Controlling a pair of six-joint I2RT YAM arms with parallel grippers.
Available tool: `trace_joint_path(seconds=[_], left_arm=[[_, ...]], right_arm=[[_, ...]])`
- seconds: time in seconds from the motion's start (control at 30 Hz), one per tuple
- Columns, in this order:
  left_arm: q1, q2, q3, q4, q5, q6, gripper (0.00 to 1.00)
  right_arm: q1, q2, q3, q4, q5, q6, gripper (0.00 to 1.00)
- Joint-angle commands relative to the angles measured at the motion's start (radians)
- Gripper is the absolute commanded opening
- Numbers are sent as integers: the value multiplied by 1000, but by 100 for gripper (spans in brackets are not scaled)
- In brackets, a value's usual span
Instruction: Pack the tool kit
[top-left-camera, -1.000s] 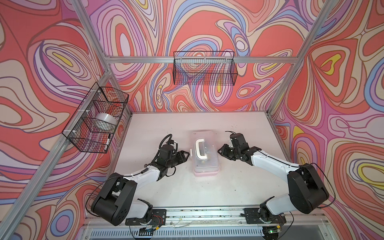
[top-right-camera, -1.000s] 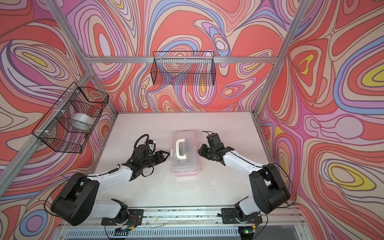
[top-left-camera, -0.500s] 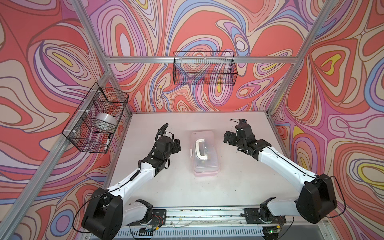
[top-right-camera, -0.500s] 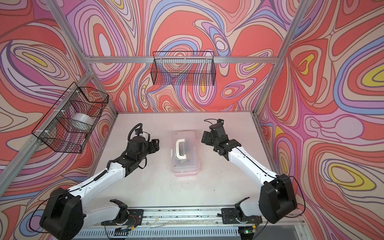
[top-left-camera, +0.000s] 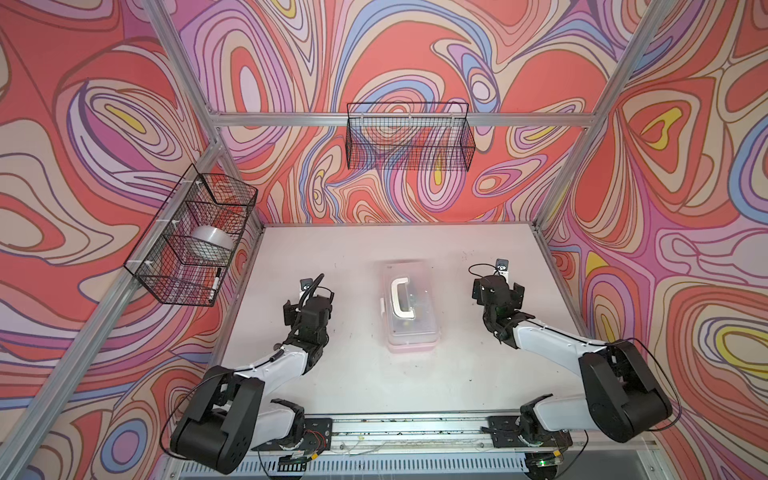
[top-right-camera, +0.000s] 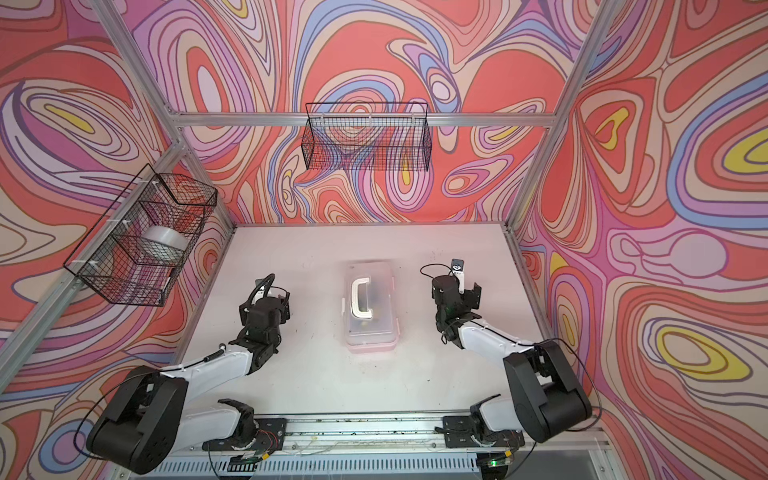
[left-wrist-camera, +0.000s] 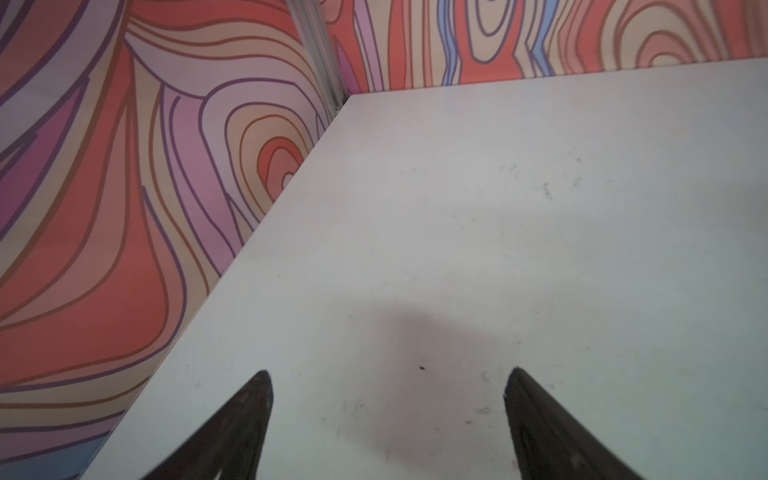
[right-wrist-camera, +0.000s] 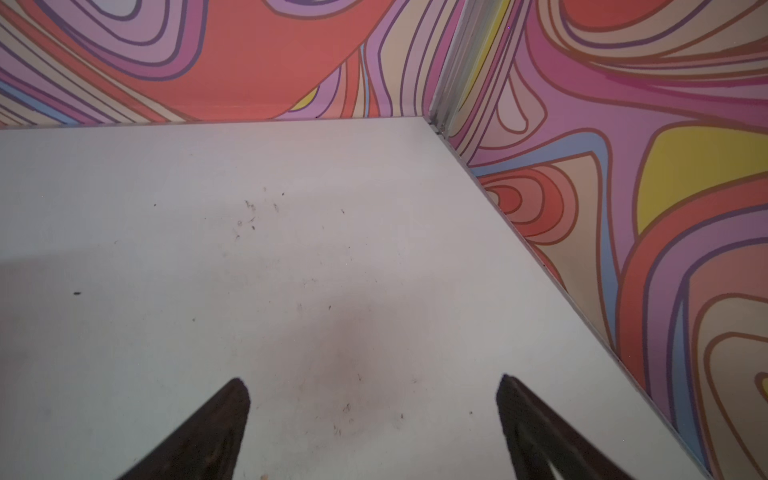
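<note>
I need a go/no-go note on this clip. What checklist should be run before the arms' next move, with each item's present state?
1. Tool kit case looks closed: ok.
2. Case fastened shut: cannot tell.
3. No loose tools showing on the table: ok.
4. Left gripper open, empty: ok.
5. Right gripper open, empty: ok.
6. Both grippers apart from the case: ok.

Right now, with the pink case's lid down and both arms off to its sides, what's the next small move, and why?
Probably pull both arms back to rest. The pink tool case sits closed, no loose tools show on the table, and the left fingers and right fingers are spread apart, holding nothing.
</note>
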Motion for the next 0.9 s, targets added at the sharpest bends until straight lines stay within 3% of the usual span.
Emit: trace_joint_path(seconds=[0.0, 0.1, 0.13, 0.23, 0.33, 0.4, 0.5, 0.6, 0.73, 0.87], left_arm=[[19, 19, 8, 124, 15, 7, 87], [52, 55, -10, 240, 36, 52, 86], [72, 81, -9, 285, 39, 74, 86], [77, 148, 9, 344, -5, 105, 85], [67, 240, -36, 585, 11, 181, 84], [67, 201, -22, 482, 41, 153, 83], [84, 219, -23, 513, 60, 157, 85], [88, 221, 10, 433, 116, 162, 100], [88, 207, -54, 528, 151, 169, 100], [87, 259, -173, 814, 243, 203, 100]], right_arm=[[-64, 58, -34, 150, -35, -36, 98], [-75, 160, -71, 323, 21, -78, 98], [-75, 176, -42, 280, 26, -52, 98], [-80, 216, -55, 420, 9, -89, 98], [-79, 266, -41, 500, 25, -175, 98], [-102, 314, -97, 684, -22, -204, 99], [-132, 303, -87, 636, -62, -168, 98], [-150, 288, -109, 650, -120, -158, 98], [-152, 276, -268, 938, -207, -188, 98], [-152, 330, -346, 1133, -301, -225, 98]])
